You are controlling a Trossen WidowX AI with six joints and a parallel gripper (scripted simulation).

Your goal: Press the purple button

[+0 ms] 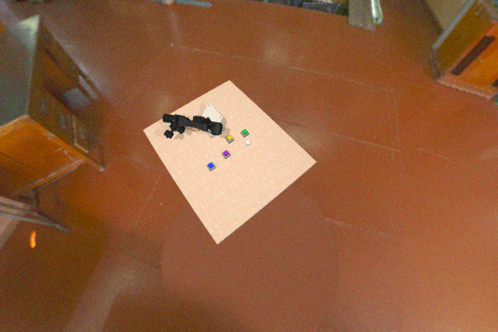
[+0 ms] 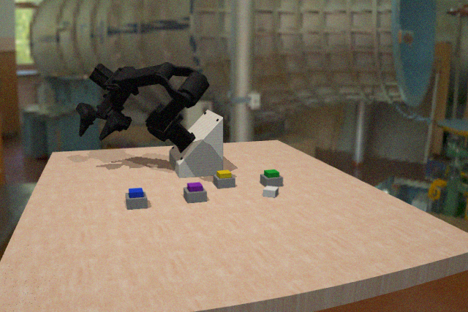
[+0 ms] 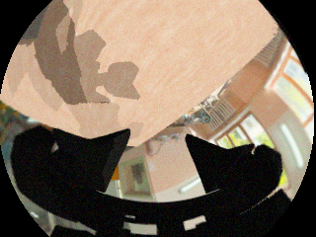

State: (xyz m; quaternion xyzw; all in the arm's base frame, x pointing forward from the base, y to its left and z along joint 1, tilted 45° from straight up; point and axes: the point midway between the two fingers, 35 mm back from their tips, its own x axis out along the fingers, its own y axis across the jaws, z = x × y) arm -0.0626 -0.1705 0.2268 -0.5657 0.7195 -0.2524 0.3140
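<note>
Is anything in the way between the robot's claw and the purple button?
Nothing visible is. The gripper hangs open in the air over the table's far left part, away from all the buttons. The purple button sits in the open, between the blue button and yellow button.

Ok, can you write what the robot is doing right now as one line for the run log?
gripper: open, holding nothing, raised above table | purple button: not pressed yet, gripper off to its side | white block: untouched beside green button
</note>
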